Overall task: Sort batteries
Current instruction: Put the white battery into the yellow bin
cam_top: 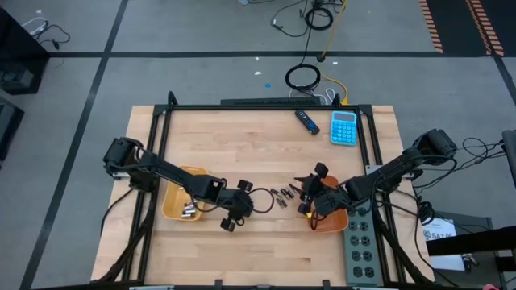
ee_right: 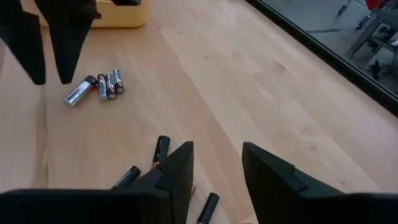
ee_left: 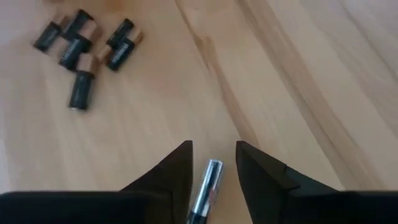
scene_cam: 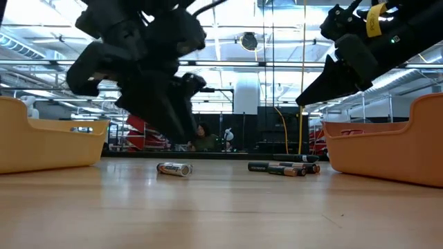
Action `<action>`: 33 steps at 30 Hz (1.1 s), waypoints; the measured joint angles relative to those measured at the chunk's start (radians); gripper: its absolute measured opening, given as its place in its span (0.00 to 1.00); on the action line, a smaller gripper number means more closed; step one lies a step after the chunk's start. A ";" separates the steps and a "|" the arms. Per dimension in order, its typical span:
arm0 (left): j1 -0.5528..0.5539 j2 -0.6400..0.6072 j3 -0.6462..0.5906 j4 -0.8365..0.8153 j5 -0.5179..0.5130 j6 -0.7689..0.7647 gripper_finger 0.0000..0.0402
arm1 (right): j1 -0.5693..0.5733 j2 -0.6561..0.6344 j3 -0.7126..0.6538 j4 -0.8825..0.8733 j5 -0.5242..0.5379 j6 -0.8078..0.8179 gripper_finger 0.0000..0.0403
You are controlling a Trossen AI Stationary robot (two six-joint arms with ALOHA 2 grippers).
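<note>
A silver battery (ee_left: pixel 207 186) lies flat on the table (cam_top: pixel 266 145), framed between the two fingers of my left gripper (ee_left: pixel 213 163). Its long axis runs along the gap between them, one end pointing out ahead of my fingertips (ee_left: pixel 180 155). My left jaws stand parted above it, about twice as wide as the cell, and neither finger touches it; it rests on the wood, not lifted. In the low view the same silver cell (scene_cam: pixel 174 169) lies on its side, broadside to that camera, below my left arm.

Ahead of my left jaws, well apart from the silver one, a cluster of dark batteries (ee_left: pixel 84 46) lies flat and close together, most of them roughly parallel, one a little aside. From overhead this group (cam_top: pixel 281 196) sits on the bare wood between my two grippers.

My right gripper (ee_right: pixel 216 155) hovers over the table near the orange tray (cam_top: pixel 332 221), jaws partly open and holding nothing; a few dark cells (ee_right: pixel 160 149) lie scattered just around its fingers. My left gripper (cam_top: pixel 235 211) sits just beside the yellow tray (cam_top: pixel 173 205), which holds some silver batteries (cam_top: pixel 189 211).
</note>
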 joint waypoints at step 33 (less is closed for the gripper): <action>0.010 0.127 0.004 -0.050 0.003 0.064 0.12 | 0.000 0.000 0.000 -0.010 0.000 0.003 0.32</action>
